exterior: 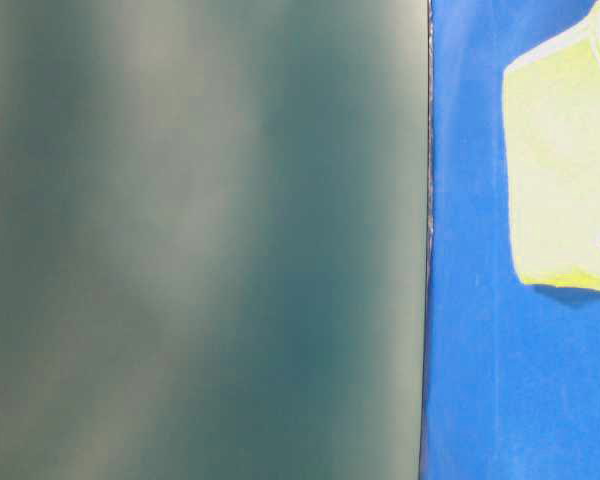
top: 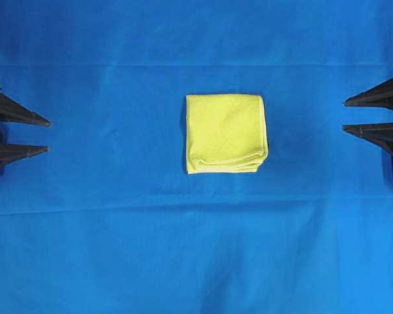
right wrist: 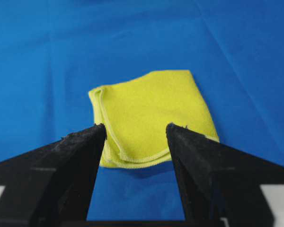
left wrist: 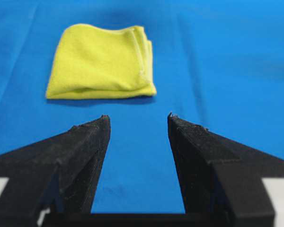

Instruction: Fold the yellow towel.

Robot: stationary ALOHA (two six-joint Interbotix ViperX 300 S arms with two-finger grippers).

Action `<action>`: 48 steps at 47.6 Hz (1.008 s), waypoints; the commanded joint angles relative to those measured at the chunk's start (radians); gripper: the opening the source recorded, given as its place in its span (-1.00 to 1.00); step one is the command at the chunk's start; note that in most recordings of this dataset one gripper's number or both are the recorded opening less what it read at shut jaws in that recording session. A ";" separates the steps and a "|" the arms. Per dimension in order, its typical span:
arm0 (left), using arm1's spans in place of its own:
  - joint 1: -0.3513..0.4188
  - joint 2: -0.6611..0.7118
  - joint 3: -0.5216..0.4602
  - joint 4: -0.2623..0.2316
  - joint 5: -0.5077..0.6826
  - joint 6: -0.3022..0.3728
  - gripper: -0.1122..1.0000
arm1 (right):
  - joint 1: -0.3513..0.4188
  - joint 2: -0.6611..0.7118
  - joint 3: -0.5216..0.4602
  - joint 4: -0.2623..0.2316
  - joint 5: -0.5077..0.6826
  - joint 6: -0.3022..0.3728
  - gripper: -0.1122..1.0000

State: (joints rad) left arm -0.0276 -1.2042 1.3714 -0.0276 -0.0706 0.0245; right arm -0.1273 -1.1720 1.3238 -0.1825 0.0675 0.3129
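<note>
- At far left of the overhead view, left end effector (top: 46,135), black with two pointed fingers spread apart, empty, touching nothing.
- Underneath everything, large blue cloth (top: 105,235), smooth, with faint crease lines, covering the desk.
- In the centre, bright yellow-green microfibre towel (top: 226,133), folded into a compact square of stacked layers, lying flat on the blue cloth, pale stitched hem edges showing along the right and lower sides; well apart from both end effectors.
- At far right, right end effector (top: 345,115), black, fingers spread wide, empty, pointing toward the towel.
</note>
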 commanded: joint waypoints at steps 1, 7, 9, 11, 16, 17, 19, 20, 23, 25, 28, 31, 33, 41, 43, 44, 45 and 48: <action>0.002 0.008 -0.011 -0.002 -0.006 0.000 0.09 | -0.002 0.015 -0.012 0.003 -0.006 0.002 0.26; 0.002 0.008 -0.012 -0.002 -0.006 0.000 0.09 | -0.003 0.014 -0.012 0.002 -0.005 0.002 0.26; 0.002 0.008 -0.012 -0.002 -0.006 0.002 0.09 | -0.002 0.014 -0.012 0.002 -0.005 0.002 0.26; 0.002 0.008 -0.012 0.000 -0.006 0.002 0.09 | -0.002 0.014 -0.014 0.003 -0.005 0.002 0.26; 0.002 0.008 -0.012 -0.002 -0.006 0.000 0.09 | -0.002 0.015 -0.012 0.003 -0.005 0.002 0.26; 0.002 0.008 -0.012 0.000 -0.006 0.002 0.09 | -0.002 0.015 -0.012 0.003 -0.005 0.002 0.26; 0.002 0.008 -0.012 0.000 -0.006 0.002 0.09 | -0.003 0.014 -0.012 0.003 -0.003 0.002 0.26; 0.002 0.008 -0.012 0.000 -0.006 0.002 0.09 | -0.003 0.015 -0.014 0.003 -0.003 0.002 0.26; 0.002 0.008 -0.011 0.000 -0.006 0.002 0.09 | -0.002 0.014 -0.012 0.003 0.000 0.002 0.26; 0.002 0.008 -0.012 0.000 -0.006 0.000 0.09 | -0.003 0.015 -0.012 0.003 0.005 0.002 0.26; 0.002 0.008 -0.012 -0.002 -0.006 0.000 0.09 | -0.002 0.015 -0.012 0.003 0.006 0.002 0.26; 0.002 0.009 -0.012 0.000 -0.006 0.000 0.09 | -0.002 0.015 -0.012 0.003 0.005 0.002 0.26; 0.002 0.008 -0.012 0.000 -0.006 0.000 0.09 | -0.002 0.015 -0.012 0.003 0.006 0.002 0.25; 0.002 0.008 -0.012 -0.002 -0.005 0.000 0.08 | -0.003 0.015 -0.012 0.003 0.006 0.002 0.26; 0.002 0.008 -0.012 0.000 -0.005 0.000 0.08 | -0.002 0.015 -0.012 0.003 0.006 0.002 0.26; 0.002 0.008 -0.012 -0.002 -0.006 0.000 0.08 | -0.002 0.015 -0.012 0.003 0.006 0.003 0.26; 0.002 0.008 -0.012 -0.002 -0.005 0.000 0.08 | -0.003 0.015 -0.012 0.003 0.006 0.003 0.26; 0.002 0.008 -0.012 -0.002 -0.005 0.000 0.08 | -0.002 0.015 -0.012 0.003 0.006 0.002 0.26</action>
State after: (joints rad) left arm -0.0276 -1.2042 1.3714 -0.0276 -0.0706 0.0245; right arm -0.1273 -1.1720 1.3238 -0.1810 0.0767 0.3145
